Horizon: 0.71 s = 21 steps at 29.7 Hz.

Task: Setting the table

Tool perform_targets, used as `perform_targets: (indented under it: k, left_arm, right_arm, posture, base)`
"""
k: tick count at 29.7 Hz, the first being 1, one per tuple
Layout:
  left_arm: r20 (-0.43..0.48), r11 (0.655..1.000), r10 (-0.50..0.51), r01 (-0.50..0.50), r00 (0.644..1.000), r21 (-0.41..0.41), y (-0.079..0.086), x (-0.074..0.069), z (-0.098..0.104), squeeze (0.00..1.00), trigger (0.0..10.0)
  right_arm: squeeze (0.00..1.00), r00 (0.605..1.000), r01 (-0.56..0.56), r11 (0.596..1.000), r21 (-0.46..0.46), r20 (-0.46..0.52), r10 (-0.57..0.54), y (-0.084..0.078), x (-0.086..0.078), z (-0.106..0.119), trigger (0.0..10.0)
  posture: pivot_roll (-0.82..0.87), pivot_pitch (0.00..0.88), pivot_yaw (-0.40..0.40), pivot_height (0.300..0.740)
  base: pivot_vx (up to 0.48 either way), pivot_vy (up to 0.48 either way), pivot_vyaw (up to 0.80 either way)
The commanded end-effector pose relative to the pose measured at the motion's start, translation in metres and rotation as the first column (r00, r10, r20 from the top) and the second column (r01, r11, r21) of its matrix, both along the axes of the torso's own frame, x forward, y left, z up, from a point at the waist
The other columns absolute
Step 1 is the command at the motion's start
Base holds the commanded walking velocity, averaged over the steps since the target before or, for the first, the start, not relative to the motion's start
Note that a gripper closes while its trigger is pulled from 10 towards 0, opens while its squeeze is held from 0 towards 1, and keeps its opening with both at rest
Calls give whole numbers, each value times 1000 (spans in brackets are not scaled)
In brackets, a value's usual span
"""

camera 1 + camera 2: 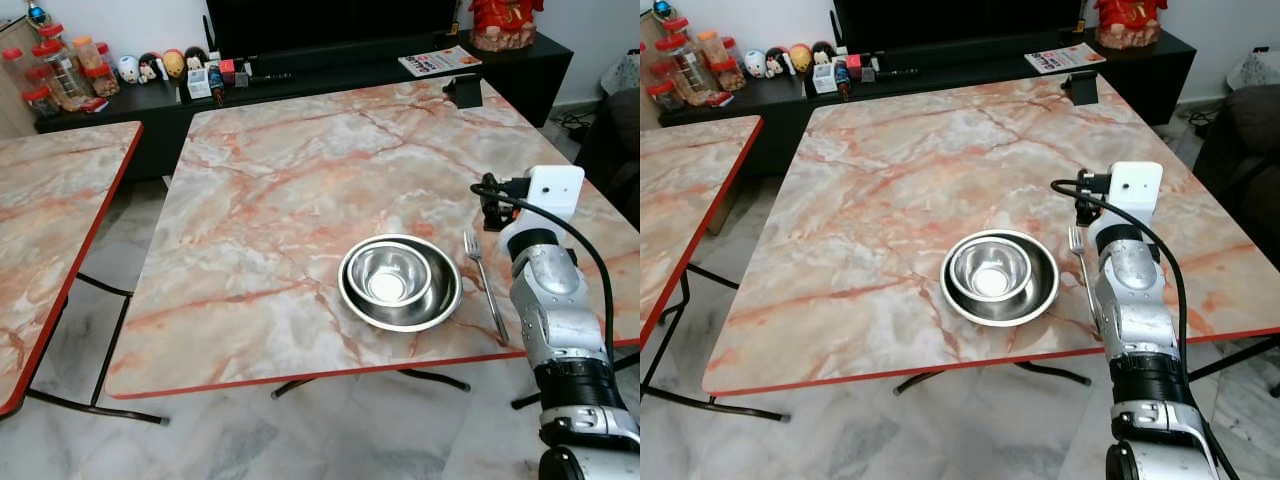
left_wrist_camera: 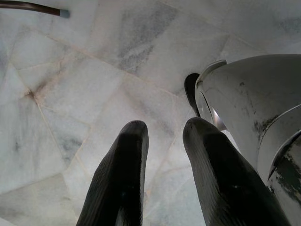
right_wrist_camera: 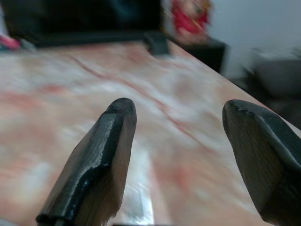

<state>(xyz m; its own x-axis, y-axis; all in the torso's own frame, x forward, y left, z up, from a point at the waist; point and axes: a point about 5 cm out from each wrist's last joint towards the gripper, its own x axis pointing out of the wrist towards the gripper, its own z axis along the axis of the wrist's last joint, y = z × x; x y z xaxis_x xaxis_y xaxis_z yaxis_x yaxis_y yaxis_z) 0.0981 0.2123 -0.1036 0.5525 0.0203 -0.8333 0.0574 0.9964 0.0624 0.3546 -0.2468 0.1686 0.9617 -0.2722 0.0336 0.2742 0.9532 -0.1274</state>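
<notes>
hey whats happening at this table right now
A humanoid robot is setting the marble table. Two steel bowls, one nested in the other, sit near the front edge, with a fork lying on the table just to their right. The right claw is open and empty, hovering above the tabletop by the fork. The left claw hangs idle over the floor, holding nothing, its fingers slightly apart.

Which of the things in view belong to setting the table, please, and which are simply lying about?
For the job:
small steel bowl nested in the larger steel bowl
fork to their right
marble-top table
right gripper, open above the table

Lying about:
snack jars
figurines
magazine
second table
</notes>
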Motion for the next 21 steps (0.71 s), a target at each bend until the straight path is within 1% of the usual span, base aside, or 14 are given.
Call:
perform_targets:
  k: [1,2,4,6,7,8,10,11,12,13,15,21]
  left_arm:
    - [-23,1000,3,-2,1000,13,5,-6,-1,0,10000]
    - [-23,1000,2,-1,1000,11,5,-6,-1,0,10000]
    - [-23,1000,1,-1,1000,11,5,-6,-1,0,10000]
    - [-24,1000,1,-1,1000,10,5,-6,-1,0,10000]
    - [-25,1000,0,0,1000,8,5,-6,-1,0,10000]
    - [-25,1000,-1,1,1000,8,5,-6,-1,0,10000]
    - [-25,1000,-1,1,1000,6,5,-5,-1,0,10000]
    - [-26,1000,-1,1,1000,6,5,-5,-1,0,10000]
    - [-26,1000,-1,2,1000,5,5,-5,-1,0,10000]
    - [-26,1000,-1,2,1000,5,5,-5,-1,0,10000]
    - [-26,1000,-2,2,1000,4,5,-5,-1,0,10000]
    - [-26,1000,1,0,1000,2,5,-5,-1,0,10000]
  right_arm:
    - [0,993,102,995,-22,-51,-103,-16,-4,-6,10000]
    - [0,987,146,989,-30,-66,-148,-25,-6,-7,10000]
    - [0,983,164,986,-39,-77,-167,-29,-7,-7,10000]
    - [0,975,184,981,-56,-113,-189,-34,-9,-9,10000]
    - [0,965,202,977,-74,-154,-212,-39,-10,-12,10000]
    - [0,962,201,976,-82,-174,-212,-40,-10,-13,10000]
    - [0,949,174,979,-108,-246,-196,-38,-10,-20,10000]
    - [0,947,170,979,-111,-257,-194,-37,-10,-21,10000]
    - [0,944,144,983,-115,-283,-171,-34,-9,-24,10000]
    - [0,944,144,983,-115,-283,-171,-34,-9,-24,10000]
    - [0,932,97,993,-74,-342,-117,-25,-8,-33,10000]
    - [0,909,46,999,-5,-414,-44,-15,-8,-45,10000]
  posture:
    - [-129,50,94,736]
    - [-129,50,94,736]
    - [-129,50,94,736]
    - [-129,50,94,736]
    - [-129,50,94,736]
    - [-132,52,95,736]
    - [-132,52,95,736]
    - [-132,52,95,736]
    - [-132,52,95,736]
    - [-132,52,95,736]
    - [-132,52,95,736]
    - [-132,52,95,736]
  base:
    - [0,0,0]
    - [0,0,0]
    - [0,0,0]
    - [0,0,0]
    - [0,0,0]
    - [0,0,0]
    - [0,0,0]
    - [0,0,0]
    - [0,0,0]
    - [0,0,0]
    - [0,0,0]
    - [0,0,0]
